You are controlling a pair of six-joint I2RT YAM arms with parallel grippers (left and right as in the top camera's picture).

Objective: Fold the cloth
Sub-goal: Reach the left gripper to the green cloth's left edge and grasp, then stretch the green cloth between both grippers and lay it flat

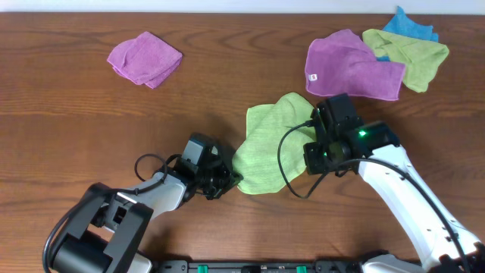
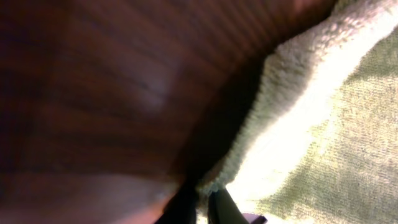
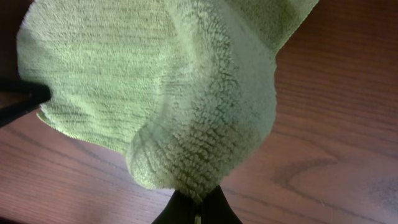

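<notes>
The lime-green cloth lies crumpled on the brown wooden table at the centre. My left gripper is low at the cloth's lower left edge and shut on that edge. My right gripper is at the cloth's right side and shut on a bunched fold of it. The cloth fills most of the right wrist view, and its bright edge fills the right of the left wrist view. Its white tag is hidden.
A purple cloth lies at the back left. At the back right lie another purple cloth with a white tag, a paler green cloth and a blue cloth.
</notes>
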